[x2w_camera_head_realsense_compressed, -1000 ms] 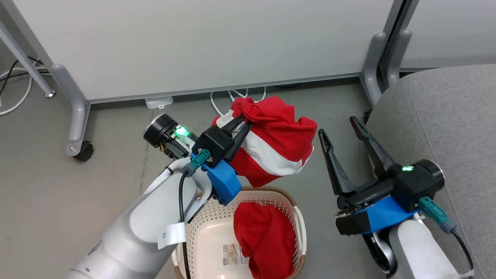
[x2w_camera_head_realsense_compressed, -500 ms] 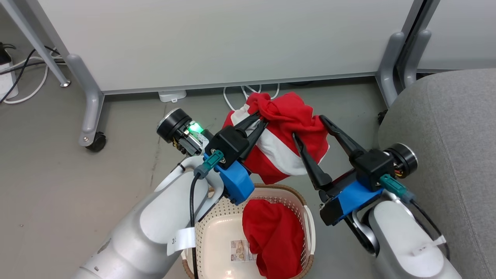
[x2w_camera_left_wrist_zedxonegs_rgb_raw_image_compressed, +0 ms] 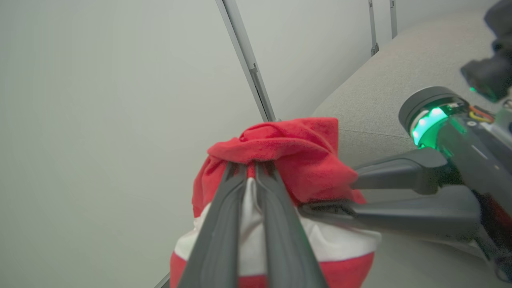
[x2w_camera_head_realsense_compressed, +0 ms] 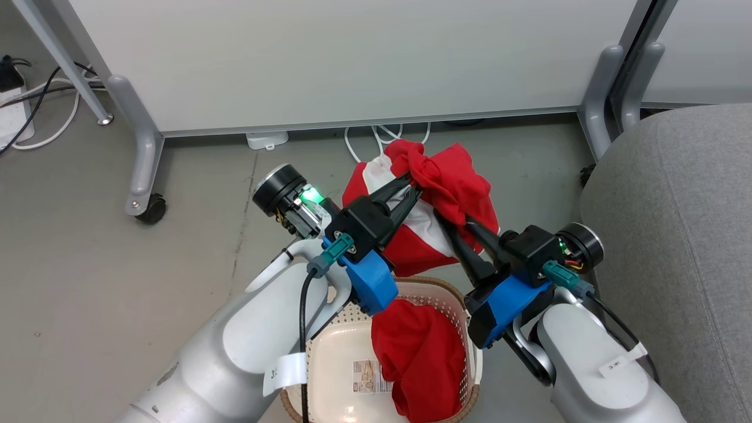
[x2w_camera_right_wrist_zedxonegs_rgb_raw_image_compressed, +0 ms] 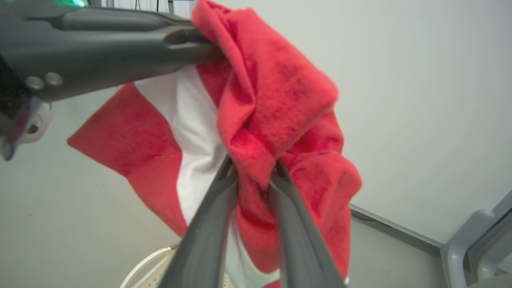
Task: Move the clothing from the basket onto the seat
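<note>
Two grippers are at one load. The left gripper (x2w_camera_head_realsense_compressed: 411, 183) is clamped on a bunched fold at the top of the striped garment (x2w_camera_head_realsense_compressed: 452, 182). The right gripper (x2w_camera_head_realsense_compressed: 457, 226) is closing on a red fold lower down the garment's right side. The garment hangs in the air over the far rim of the basket (x2w_camera_head_realsense_compressed: 437, 286), clear of it, with its white band sagging below the two grips. The other red garment (x2w_camera_head_realsense_compressed: 420, 358) lies in the basket, slumped against the right wall.

The seat (x2w_camera_head_realsense_compressed: 675, 235) lies to the right of the held garment, well apart from it, and its rounded edge runs from near to far. The right arm is the nearer one, and its forearm stands between cloth and seat. The line between the two grips runs from far left to near right, so a sweep to the right would probably lead with the right grip. Bare floor (x2w_camera_head_realsense_compressed: 529, 158) fills the gap, so the way looks open. The grey post (x2w_camera_head_realsense_compressed: 599, 117) stands just beside the seat's far edge and is the one thing to keep clear of. The hanging cloth will likely need lifting over the seat's edge.
</note>
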Motion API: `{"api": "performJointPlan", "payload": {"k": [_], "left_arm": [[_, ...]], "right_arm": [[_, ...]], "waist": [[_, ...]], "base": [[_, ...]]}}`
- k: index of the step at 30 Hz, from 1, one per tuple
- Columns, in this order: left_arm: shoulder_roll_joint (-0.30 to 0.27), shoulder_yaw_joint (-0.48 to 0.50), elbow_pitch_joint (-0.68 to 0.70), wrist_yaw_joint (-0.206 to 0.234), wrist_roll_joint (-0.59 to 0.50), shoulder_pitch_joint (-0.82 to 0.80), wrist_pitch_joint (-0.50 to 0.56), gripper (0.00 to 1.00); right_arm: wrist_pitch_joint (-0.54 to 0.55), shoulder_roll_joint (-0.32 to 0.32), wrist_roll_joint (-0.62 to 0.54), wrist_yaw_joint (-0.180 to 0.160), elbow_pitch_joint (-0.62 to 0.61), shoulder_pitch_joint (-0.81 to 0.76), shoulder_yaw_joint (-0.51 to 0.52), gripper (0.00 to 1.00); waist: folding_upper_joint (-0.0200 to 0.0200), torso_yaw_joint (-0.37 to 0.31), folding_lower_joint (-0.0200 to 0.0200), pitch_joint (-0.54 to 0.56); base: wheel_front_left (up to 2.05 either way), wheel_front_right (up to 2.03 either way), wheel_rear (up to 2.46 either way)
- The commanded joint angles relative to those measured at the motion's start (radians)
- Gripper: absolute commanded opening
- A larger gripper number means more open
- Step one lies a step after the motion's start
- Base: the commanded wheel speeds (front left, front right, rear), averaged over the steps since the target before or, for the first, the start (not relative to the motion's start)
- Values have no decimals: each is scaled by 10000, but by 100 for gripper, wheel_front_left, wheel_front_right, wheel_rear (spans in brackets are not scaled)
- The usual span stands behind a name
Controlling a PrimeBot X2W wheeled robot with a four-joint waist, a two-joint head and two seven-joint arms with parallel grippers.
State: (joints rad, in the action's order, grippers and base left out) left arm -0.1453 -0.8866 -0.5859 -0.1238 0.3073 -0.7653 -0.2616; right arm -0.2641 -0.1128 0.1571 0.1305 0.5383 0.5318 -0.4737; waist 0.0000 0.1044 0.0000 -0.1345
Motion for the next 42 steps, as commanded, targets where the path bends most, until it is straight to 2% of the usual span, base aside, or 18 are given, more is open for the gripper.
{"api": "performJointPlan", "payload": {"k": [1, 24, 25, 26, 42], "left_arm": [[15, -1, 27, -42, -30, -12, -51, 0], [8, -34, -45, -86, -51, 81, -51, 0], [18, -18, -26, -87, -33, 92, -51, 17], [31, -9, -17, -88, 9, 119, -51, 100], [-7, 139, 47, -93, -201, 174, -51, 100]], "right_arm": [[-6, 17, 43, 3, 58, 189, -51, 0], [-6, 19, 322, 3, -38, -36, 81, 0], [-6, 22, 322, 3, -46, -42, 95, 0], [-6, 24, 321, 3, -55, -51, 113, 0], [-6, 0, 336, 5, -224, -74, 727, 0]], "waist": [[0, -1, 0, -1], [0, 8, 0, 38], [0, 5, 0, 40], [0, 3, 0, 45], [0, -92, 0, -143]], "base": [[0, 0, 0], [0, 0, 0], [0, 0, 0], [0, 0, 0], [0, 0, 0]]}}
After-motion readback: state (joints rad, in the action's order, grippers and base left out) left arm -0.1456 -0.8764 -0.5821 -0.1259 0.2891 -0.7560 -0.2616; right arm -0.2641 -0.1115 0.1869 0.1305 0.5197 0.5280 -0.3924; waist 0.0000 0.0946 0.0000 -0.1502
